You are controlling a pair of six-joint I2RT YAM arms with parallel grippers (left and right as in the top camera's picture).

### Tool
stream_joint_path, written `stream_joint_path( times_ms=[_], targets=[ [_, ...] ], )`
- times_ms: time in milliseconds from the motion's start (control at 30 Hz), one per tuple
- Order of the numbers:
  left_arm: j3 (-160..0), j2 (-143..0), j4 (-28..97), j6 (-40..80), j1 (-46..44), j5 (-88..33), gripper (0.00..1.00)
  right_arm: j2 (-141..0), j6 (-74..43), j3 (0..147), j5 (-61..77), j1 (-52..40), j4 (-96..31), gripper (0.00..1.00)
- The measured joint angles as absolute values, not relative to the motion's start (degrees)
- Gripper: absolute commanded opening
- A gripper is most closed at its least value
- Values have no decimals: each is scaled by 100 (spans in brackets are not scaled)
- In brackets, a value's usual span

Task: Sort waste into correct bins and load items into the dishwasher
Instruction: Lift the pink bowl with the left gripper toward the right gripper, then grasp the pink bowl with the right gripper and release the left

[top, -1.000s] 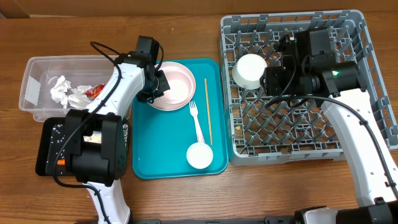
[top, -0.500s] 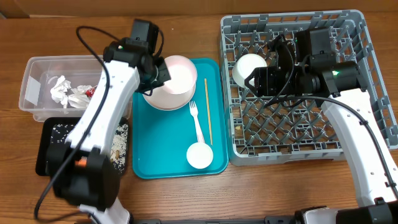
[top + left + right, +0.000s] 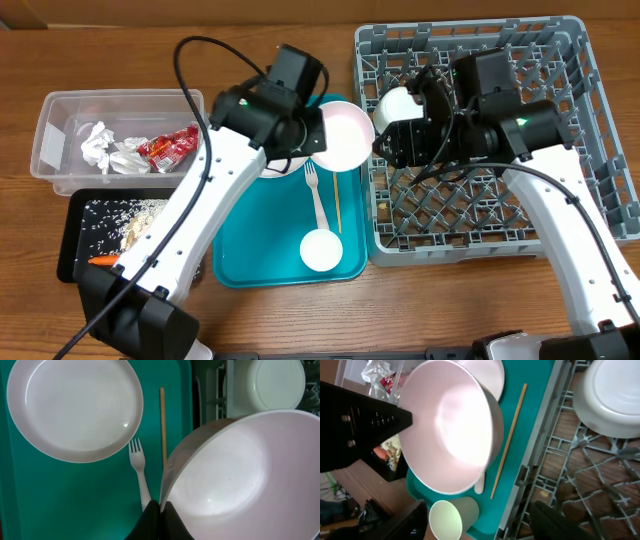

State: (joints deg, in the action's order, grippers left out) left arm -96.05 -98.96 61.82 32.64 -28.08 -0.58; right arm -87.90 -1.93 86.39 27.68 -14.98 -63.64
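Overhead: L gripper (image 3: 315, 135) holds bowl (image 3: 342, 135) over tray's (image 3: 250, 262) 1 o'clock corner, just beside rack (image 3: 470, 215). Left wrist: jaws pinched shut on rim at 6 o'clock. Bowl looks light, stiff, slick, so a thin-rim grip may slip. Right wrist: R gripper (image 3: 482, 517) spread wide, empty.

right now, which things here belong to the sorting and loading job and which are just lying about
Job: pink bowl in left hand, plate, fork, chopstick, cup, racked white bowl, dish rack, napkins, wrapper, rice, carrot, clear tub, black tray.
Lying about: teal tray, wooden table.
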Motion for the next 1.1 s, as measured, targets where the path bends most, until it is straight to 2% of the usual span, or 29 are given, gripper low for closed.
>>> stream_joint_path(
  times_ms=[600,667,700,733,767,833,967,1100],
  targets=[
    [-9605,-9896,6278,3264,-3002,-305,4,-9288,-193,8471,2591,-1597,-6040,66],
    [-9605,-9896,6281,3264,-3002,-388,4,-9345,-200,8471,2589,-1621,-6029,54],
    [-9605,-9896,6281,3267,-3004,-416,4,-9382,-207,8471,2593,-1645,-6010,41],
    [-9605,-9896,6281,3267,-3002,-440,4,-9415,-228,8471,2587,-1669,-5990,34],
    [-9605,-9896,6281,3264,-3002,-456,4,-9435,-196,8468,2593,-1693,-5977,30],
    [-9605,-9896,6289,3264,-3002,-456,4,-9448,-244,8468,2565,-1715,-5961,27],
    [-9605,-9896,6370,3267,-3002,-456,4,-9448,-279,8464,2482,-1719,-5966,11],
    [-9605,-9896,6431,3267,-3013,-561,4,-9480,-301,8453,2281,-1702,-5959,9]
  ],
)
